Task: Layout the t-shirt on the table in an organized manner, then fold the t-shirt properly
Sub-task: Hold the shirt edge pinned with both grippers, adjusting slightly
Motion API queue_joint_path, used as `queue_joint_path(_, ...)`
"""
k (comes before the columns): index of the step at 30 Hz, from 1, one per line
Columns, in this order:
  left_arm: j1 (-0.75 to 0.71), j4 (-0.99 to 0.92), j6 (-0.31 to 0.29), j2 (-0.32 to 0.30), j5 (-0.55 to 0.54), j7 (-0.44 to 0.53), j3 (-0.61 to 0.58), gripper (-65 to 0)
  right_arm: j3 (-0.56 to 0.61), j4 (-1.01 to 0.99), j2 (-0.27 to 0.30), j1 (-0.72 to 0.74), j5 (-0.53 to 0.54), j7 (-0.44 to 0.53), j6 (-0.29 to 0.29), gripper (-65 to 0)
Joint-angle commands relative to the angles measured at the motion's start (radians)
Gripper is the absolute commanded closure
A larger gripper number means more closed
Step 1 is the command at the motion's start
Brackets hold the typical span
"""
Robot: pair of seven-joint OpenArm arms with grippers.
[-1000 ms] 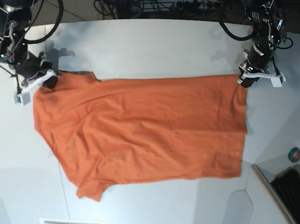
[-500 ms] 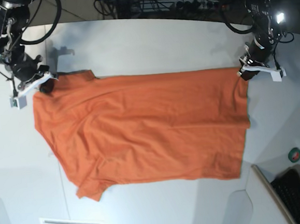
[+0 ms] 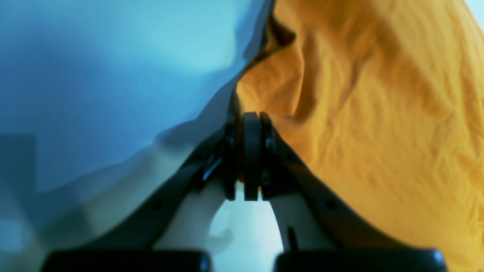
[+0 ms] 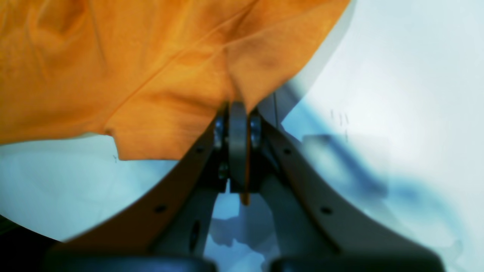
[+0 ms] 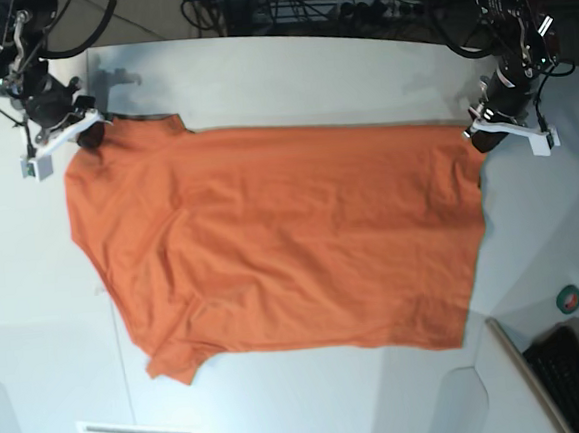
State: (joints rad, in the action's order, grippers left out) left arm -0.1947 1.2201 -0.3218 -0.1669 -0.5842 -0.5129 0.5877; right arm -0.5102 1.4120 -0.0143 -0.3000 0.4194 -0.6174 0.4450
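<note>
The t-shirt (image 5: 282, 242) lies spread across the middle of the table (image 5: 289, 76) — mostly flat, a few wrinkles. At the shirt's far corners, the left gripper (image 5: 482, 137) and right gripper (image 5: 85, 137) are each pinched tight on its edge — orange cloth caught between the closed jaws.

The white table (image 5: 289, 76) carries the orange t-shirt (image 5: 282, 242), spread nearly flat.

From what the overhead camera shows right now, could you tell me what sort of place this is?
Probably a robotics lab or workshop. A big white table carries an orange t-shirt, cables tangle behind the far edge, and a keyboard sits at the corner.
</note>
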Motion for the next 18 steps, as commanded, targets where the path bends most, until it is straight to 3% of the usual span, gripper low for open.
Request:
queue_joint_path(1,0.002,0.017,-0.006,-0.015,-0.010,0.018,0.004,0.0,-0.001,0.019,0.007,0.000,0.014,0.017,0.004,0.0)
queue_joint_path(18,0.001,0.019,-0.006,-0.012,-0.012,0.018,0.004,0.0,-0.001,0.117,0.009,-0.031,0.009,0.015,0.004,0.0)
